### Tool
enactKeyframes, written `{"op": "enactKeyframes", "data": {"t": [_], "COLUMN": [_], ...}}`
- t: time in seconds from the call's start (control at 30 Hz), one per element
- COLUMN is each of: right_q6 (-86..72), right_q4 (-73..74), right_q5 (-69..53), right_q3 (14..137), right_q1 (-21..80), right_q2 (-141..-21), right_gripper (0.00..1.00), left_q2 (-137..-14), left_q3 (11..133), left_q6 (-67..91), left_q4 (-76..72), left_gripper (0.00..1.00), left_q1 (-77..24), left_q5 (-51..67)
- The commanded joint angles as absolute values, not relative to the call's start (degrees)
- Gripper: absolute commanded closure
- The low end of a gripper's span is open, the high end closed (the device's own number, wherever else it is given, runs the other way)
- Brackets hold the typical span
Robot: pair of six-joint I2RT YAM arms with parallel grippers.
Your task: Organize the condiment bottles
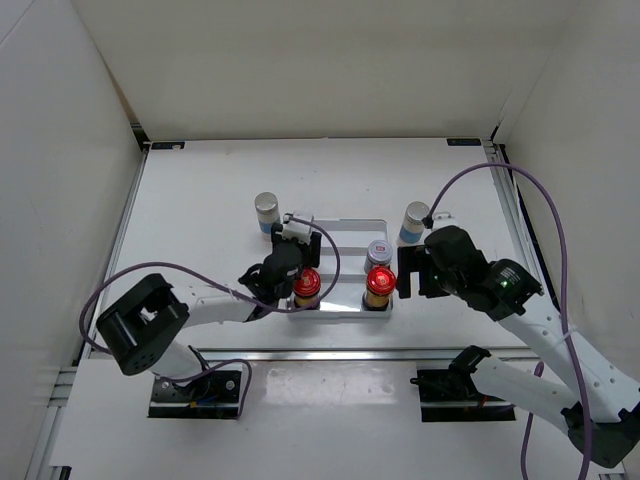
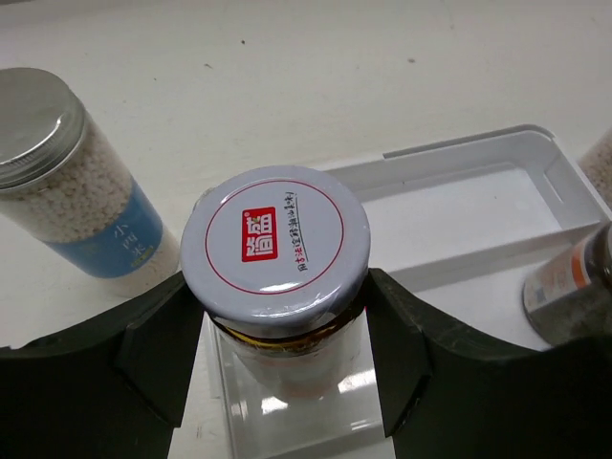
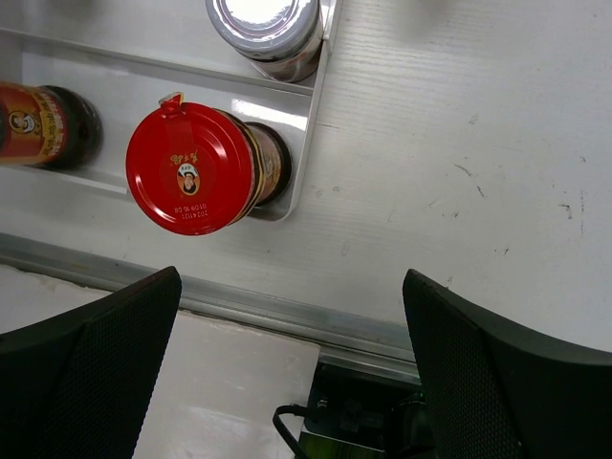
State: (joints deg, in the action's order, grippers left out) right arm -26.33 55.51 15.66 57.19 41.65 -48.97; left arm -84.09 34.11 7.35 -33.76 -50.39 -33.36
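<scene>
Two red-capped jars stand on the near step of the tray. The left gripper, half closed on a short silver-lidded jar, holds it at the step behind, probably to pair it with its twin. The right gripper hangs wide open and empty beside the tray.

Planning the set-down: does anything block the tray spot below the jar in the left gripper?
Nothing visible does. The labelled-lid jar, in the left gripper, is over bare white tray; the nearest other jar stands just in front, on the near step.
</scene>
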Motion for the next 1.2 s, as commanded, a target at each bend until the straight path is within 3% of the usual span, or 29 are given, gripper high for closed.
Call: {"op": "enactKeyframes", "data": {"t": [0.0,0.27,0.57,0.73,1.1,1.17], "right_q6": [-25.6,-25.6,-25.6,-25.6,-25.6,-25.6], "right_q4": [54.1,53.1,52.6,52.6,52.6,52.6], "right_q5": [14.9,14.9,14.9,14.9,14.9,14.9], "right_q3": [56.9,56.3,55.8,55.8,55.8,55.8], "right_q1": [41.9,41.9,41.9,41.9,41.9,41.9], "right_q2": [-48.9,-49.9,-49.9,-49.9,-49.9,-49.9], "right_gripper": [0.00,0.00,0.00,0.00,0.00,0.00], "left_q2": [-86.5,-90.2,-86.1,-82.4,-79.4,-80.0], "left_q3": [31.9,33.6,33.0,31.8,34.6,35.2], "left_q6": [3.2,3.8,4.4,3.6,5.3,5.8], "left_q4": [-46.8,-48.8,-46.6,-46.0,-35.2,-34.1], "left_gripper": [0.89,0.89,0.76,0.58,0.54,0.47], "left_q1": [-51.7,-53.3,-57.6,-58.8,-59.3,-59.3], "left_q5": [-39.9,-41.7,-49.5,-49.5,-48.2,-48.2]}}
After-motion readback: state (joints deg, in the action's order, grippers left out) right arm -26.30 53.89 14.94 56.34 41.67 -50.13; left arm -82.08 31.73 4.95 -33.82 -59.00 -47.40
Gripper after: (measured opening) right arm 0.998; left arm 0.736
